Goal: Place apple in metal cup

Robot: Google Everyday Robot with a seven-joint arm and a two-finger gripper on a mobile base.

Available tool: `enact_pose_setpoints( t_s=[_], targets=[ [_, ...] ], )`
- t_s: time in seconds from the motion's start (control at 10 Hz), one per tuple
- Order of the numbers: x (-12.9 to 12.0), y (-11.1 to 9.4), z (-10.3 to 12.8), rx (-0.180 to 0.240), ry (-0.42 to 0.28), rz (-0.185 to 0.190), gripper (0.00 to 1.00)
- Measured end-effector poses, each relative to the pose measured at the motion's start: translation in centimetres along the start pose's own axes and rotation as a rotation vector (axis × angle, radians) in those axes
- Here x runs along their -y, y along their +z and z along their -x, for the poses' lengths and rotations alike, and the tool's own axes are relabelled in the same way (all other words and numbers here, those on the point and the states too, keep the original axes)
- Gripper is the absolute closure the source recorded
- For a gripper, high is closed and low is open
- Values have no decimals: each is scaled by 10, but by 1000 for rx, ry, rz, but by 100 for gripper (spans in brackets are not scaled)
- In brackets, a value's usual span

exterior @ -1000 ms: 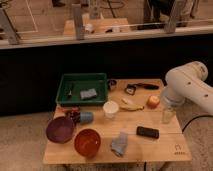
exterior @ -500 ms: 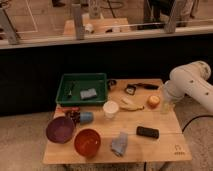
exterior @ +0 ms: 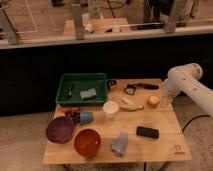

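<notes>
The apple (exterior: pixel 153 101), yellow-orange with a red blush, sits on the right side of the wooden desk (exterior: pixel 165 145), just right of a pale banana (exterior: pixel 129 104). My tool (exterior: pixel 163 100) hangs low at the desk's right edge, just beside the apple on its right. It is released, jaws spread wide and gripping nothing. Whether it touches the fruit I cannot tell. My white arm (exterior: pixel 184 80) bends down to it from the right.

The metal cup (exterior: pixel 111 84), small and dark, stands toward the back of the desk, just beside the right wall of the green tray (exterior: pixel 81 76). It is well apart from the apple and from my tool. The banana and a small black object (exterior: pixel 131 89) lie in the stretch between them. A grey block (exterior: pixel 89 93) rests inside the tray.

Near the middle stands a white paper cup (exterior: pixel 110 109), just left of the banana. Farther left are a small blue cup (exterior: pixel 86 117) and a purple bowl (exterior: pixel 60 129), with an orange bowl (exterior: pixel 87 142) at the front. A crumpled grey cloth (exterior: pixel 119 144) and a black oblong object (exterior: pixel 147 132) lie along the front, below the apple.
</notes>
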State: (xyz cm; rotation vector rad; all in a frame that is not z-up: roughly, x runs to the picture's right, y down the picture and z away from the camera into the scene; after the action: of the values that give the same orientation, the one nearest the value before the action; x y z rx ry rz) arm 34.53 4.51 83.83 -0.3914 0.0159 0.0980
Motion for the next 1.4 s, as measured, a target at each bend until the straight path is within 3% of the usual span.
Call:
enact_pose_setpoints(
  t_s=[0.2, 0.5, 0.9, 1.1, 1.3, 1.4],
  targets=[
    [14, 26, -3, -1, 4, 22, 20],
    [20, 57, -8, 17, 29, 84, 20],
    [7, 81, -10, 52, 40, 164, 20],
    [3, 90, -10, 65, 44, 186, 20],
    [-3, 97, -6, 84, 45, 211, 28],
    [-5, 98, -3, 91, 42, 221, 38]
  ],
)
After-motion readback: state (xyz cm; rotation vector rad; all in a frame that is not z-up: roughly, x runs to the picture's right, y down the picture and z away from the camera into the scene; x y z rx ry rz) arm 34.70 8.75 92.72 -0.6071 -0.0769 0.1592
